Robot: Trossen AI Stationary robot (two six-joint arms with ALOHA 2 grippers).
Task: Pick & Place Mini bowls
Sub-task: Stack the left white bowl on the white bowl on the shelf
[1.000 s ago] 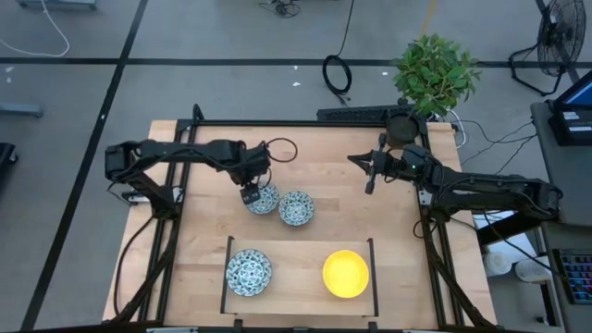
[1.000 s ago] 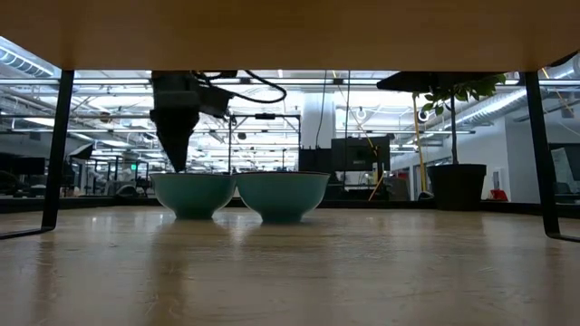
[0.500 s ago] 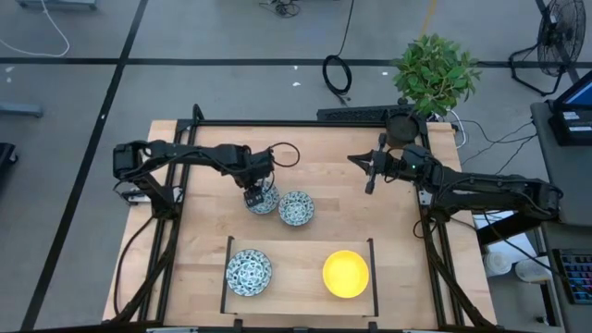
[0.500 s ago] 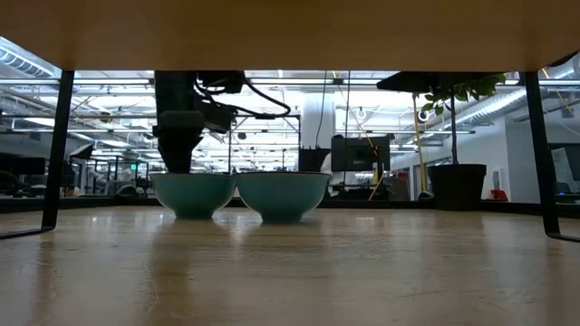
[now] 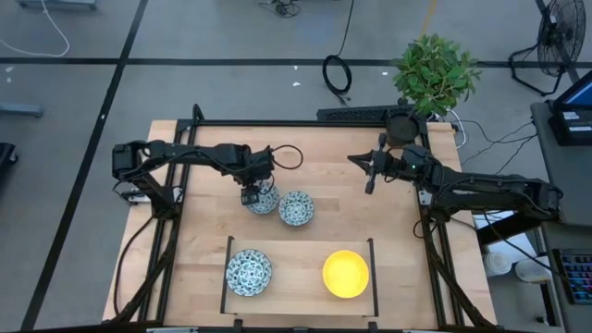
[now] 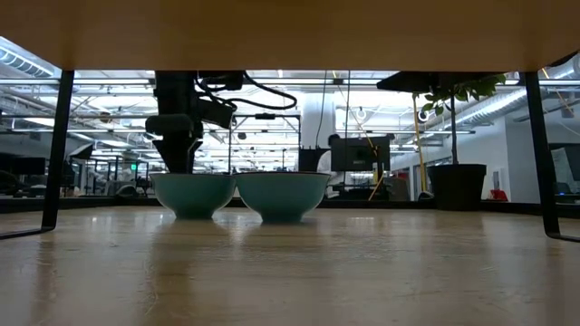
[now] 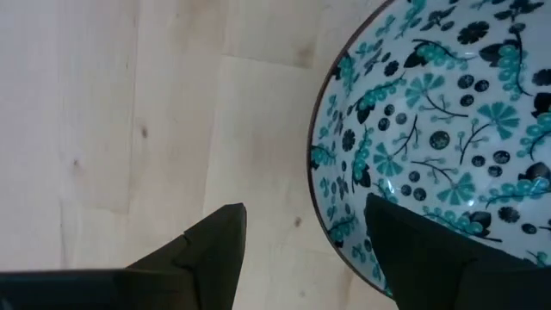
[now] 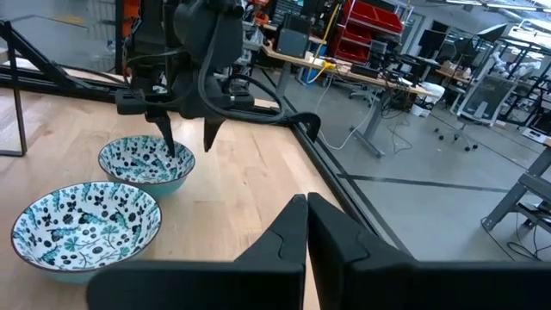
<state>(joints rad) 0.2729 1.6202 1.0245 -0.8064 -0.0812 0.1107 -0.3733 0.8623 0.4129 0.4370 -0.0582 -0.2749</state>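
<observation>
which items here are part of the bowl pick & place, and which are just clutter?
Job:
- patterned bowl, left gripper open astride its rim
- second patterned bowl beside it
- patterned bowl and yellow bowl inside the frame

Clutter:
- potted plant
- cable coil on floor
- right gripper, shut, idle

Left wrist view: patterned bowl (image 7: pixel 448 146) cut off by the frame edge, only part of rim and inside showing; one finger (image 7: pixel 422 250) covers its near rim. High view: left gripper (image 5: pixel 252 193) overlaps this bowl, hiding part of it. Low view: tray bowls hidden; the raised tray's underside blocks the arms' upper parts.
</observation>
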